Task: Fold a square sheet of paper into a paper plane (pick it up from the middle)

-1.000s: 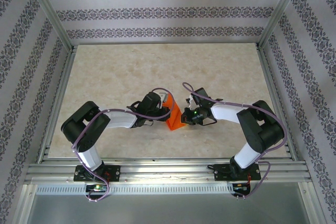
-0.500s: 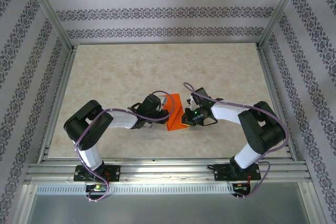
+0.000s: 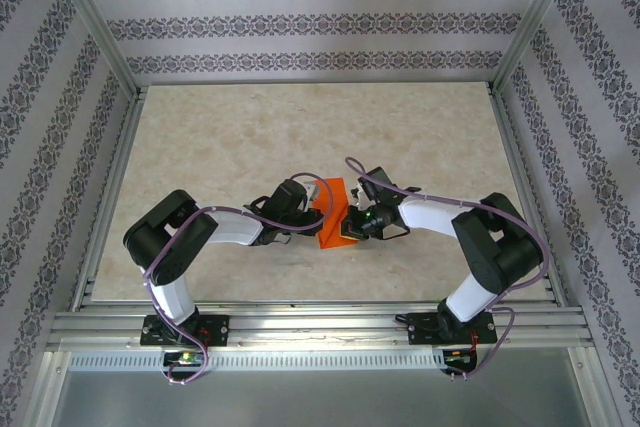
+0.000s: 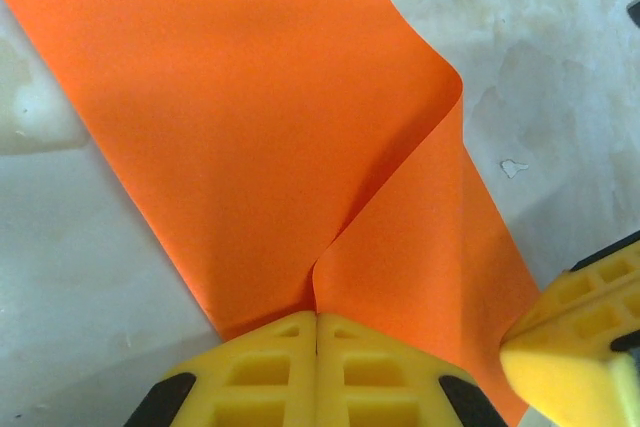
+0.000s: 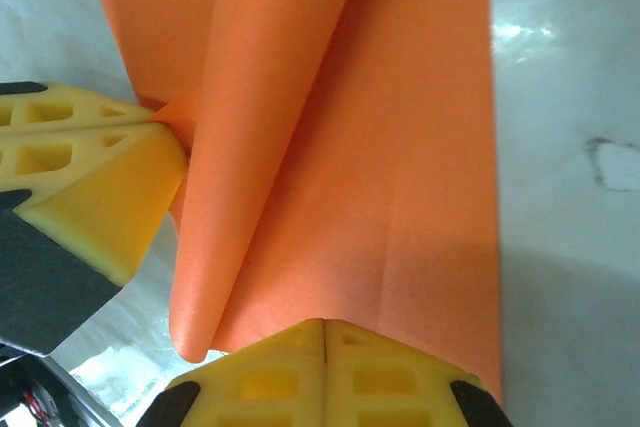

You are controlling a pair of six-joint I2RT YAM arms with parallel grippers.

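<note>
Top external view: over the marbled table (image 3: 300, 127), the square sheet of paper (image 3: 333, 209) sits curled and partly folded between my wrists. My left gripper (image 4: 317, 319) and right gripper (image 5: 325, 325) are both clamped tight on its opposite edges.

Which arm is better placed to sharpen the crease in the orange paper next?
Left, probably. The left gripper is shut on the orange paper right where the soft fold starts, so it could slide along it; the right gripper pinches the flat edge, anchoring it.
</note>
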